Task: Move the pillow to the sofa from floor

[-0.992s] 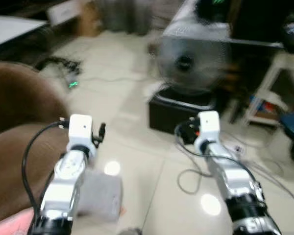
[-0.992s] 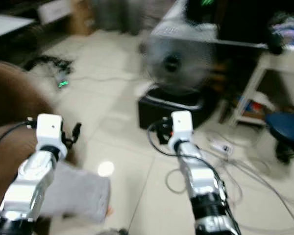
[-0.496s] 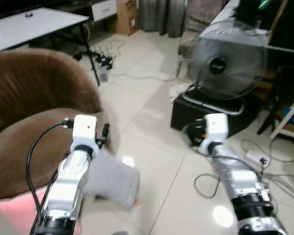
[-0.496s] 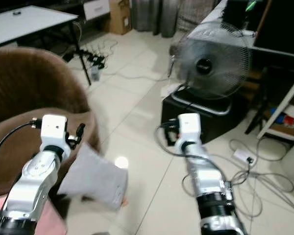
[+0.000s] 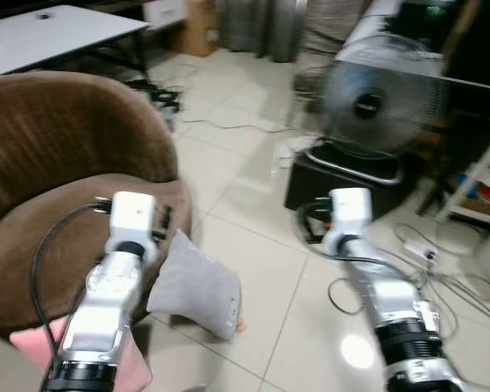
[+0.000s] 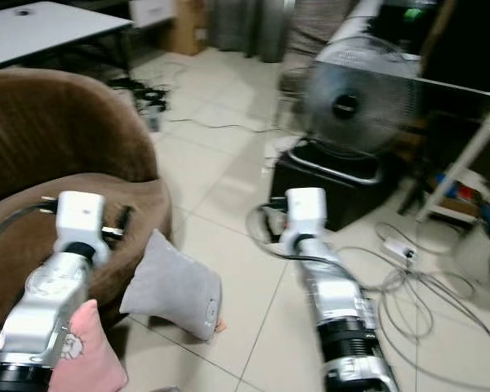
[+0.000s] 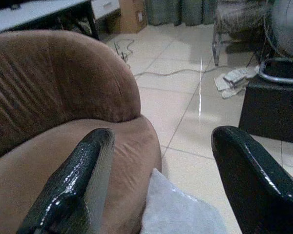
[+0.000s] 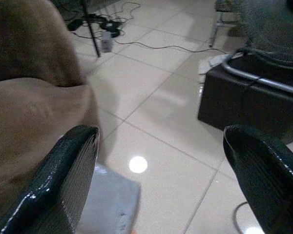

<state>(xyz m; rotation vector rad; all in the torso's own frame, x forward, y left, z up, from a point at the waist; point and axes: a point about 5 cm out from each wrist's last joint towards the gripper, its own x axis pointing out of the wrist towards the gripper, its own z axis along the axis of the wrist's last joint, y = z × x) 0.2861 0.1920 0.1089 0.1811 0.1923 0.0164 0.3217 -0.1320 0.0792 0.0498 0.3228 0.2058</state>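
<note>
Still: pillow (image 5: 198,284) on floor, touching sofa (image 5: 41,163).

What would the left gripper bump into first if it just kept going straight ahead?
Probably the brown sofa: the left gripper, jaws open, points at its seat edge, with the grey pillow just below that line. Depth is hard to judge.

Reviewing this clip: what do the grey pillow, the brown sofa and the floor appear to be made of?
The grey pillow looks like soft woven fabric, matte, slumped and creased against the sofa's front. The brown sofa seems upholstered in a velvety or suede-like cloth: faint ribbing and dull sheen on its back. The floor looks like glossy ceramic tile, with grout lines and bright light reflections.
</note>
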